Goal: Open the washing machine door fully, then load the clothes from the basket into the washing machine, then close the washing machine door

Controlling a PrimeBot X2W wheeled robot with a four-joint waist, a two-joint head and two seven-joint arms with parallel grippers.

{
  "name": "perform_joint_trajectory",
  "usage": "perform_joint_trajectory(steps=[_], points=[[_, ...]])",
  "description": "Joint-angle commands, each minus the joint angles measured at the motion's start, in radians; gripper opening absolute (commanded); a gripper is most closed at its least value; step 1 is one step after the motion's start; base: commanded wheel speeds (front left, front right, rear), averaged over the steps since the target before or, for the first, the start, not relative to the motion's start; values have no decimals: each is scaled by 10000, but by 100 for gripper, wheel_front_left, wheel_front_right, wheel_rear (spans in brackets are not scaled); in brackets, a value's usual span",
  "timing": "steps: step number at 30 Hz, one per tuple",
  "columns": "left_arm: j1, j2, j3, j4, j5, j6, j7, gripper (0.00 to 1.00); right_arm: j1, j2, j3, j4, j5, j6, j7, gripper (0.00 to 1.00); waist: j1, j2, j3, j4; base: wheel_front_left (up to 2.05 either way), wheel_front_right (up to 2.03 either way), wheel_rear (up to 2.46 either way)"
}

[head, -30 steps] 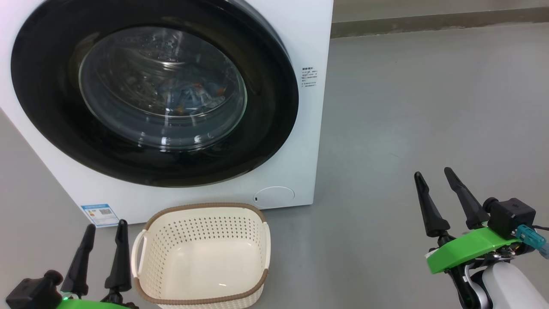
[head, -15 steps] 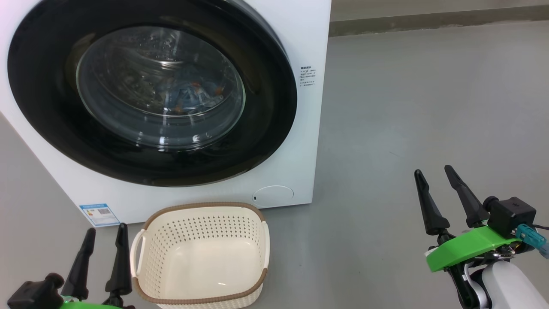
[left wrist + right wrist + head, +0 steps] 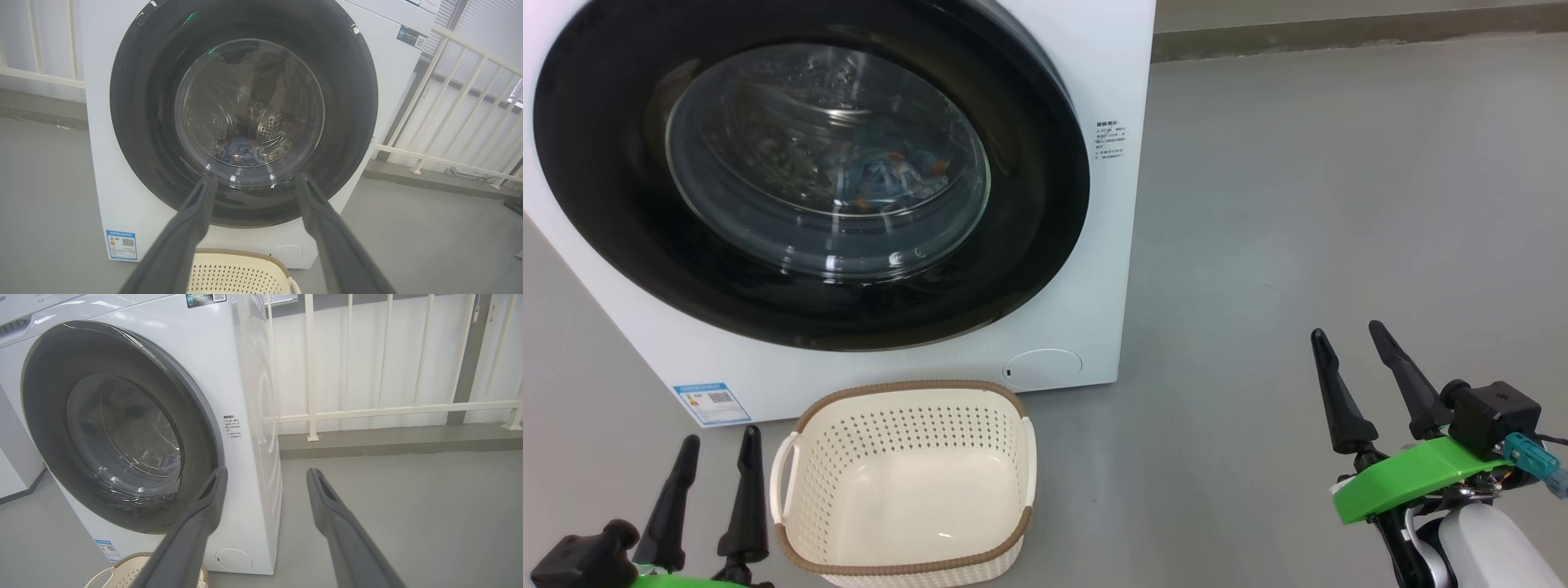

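Behind the glass of the shut door (image 3: 809, 171) of the washing machine (image 3: 1111, 245), the clothes (image 3: 882, 173) lie in the drum, and the basket (image 3: 907, 384) on the floor just in front stands empty, exactly as a second ago (only our head camera has drifted a little, so the whole picture slides). Our left gripper (image 3: 720, 437), beside the basket, and our right gripper (image 3: 1346, 330), well off to the right, both hover with fingers spread wide, holding nothing. Since nothing has moved and the clothes are still in the drum, we judge the task unfinished.
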Motion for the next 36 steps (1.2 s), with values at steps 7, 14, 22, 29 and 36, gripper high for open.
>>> perform_joint_trajectory(steps=[7,14,22,29,36], points=[[-290,291,334,-293,-116,61,-17,100,-75,4,168,-243,-42,-71,-3,100,0,0,7,-31,0,0,0],[245,-361,-181,555,-49,11,11,0,428,357,42,594,30,6,11,0,0,0,11,-32,0,0,0],[190,-468,-19,549,-694,-15,247,0,463,417,-120,503,816,1,247,0,12,0,0,-3,0,0,0],[125,-561,115,558,-1257,-36,444,0,475,470,-255,438,1502,-4,445,0,1,0,21,22,0,0,0],[57,-668,271,566,-1904,-62,672,0,498,531,-412,357,2289,-8,676,0,1,0,28,51,0,0,0]])
